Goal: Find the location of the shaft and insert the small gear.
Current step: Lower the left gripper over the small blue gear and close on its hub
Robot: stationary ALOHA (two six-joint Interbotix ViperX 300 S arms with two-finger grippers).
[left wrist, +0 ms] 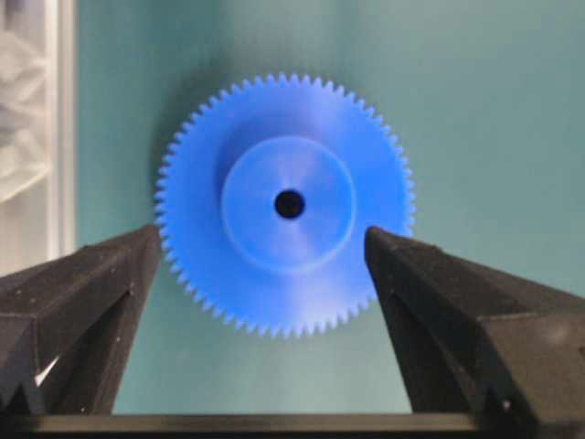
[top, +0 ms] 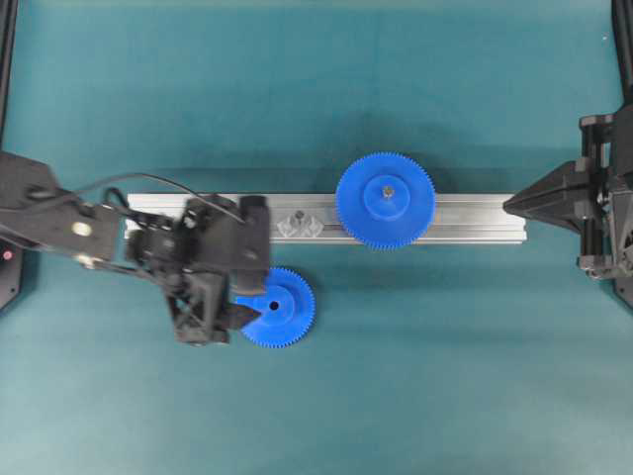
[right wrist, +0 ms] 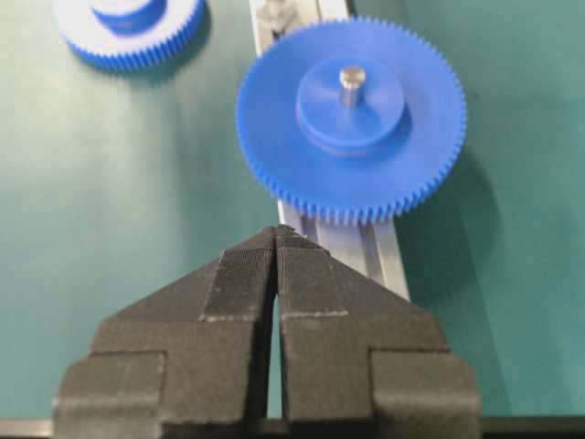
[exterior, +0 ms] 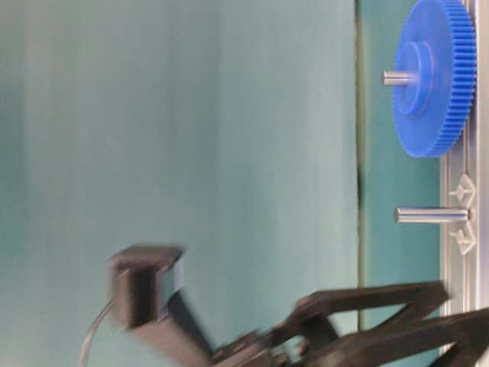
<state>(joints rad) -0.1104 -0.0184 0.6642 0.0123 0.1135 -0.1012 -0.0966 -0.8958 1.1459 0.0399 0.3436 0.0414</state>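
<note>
**Left gripper poised wide over the small gear, shaft waiting bare on the rail**

The small gear (left wrist: 285, 203) lies flat on the green desk (top: 415, 376), hub and centre hole facing up, just in front of the aluminium rail (top: 475, 219) in the overhead view. Lying this way, its bore axis runs vertical, parallel to the pin it has to slide onto, so it should need no turning over, only a lift and a sideways carry.

The left gripper (left wrist: 265, 265) hangs above the gear with its jaws spread wide and nothing between them. In the left wrist view the two fingers frame the near edge of the toothed rim, one on each side, apart from it. That stance looks like preparation to close across the disc's width.

The shaft (exterior: 432, 215) stands upright on the rail, its long axis perpendicular to the rail's top, rising from a shiny faceted base. Nothing sits on it. It is between the left arm and the larger gear (top: 385, 200), which is already seated on its own pin further along the rail. The small gear is near the shaft but off the rail.

The right gripper (right wrist: 276, 240) is pressed shut, empty, pointing along the rail from its far end, well clear of the work.
</note>
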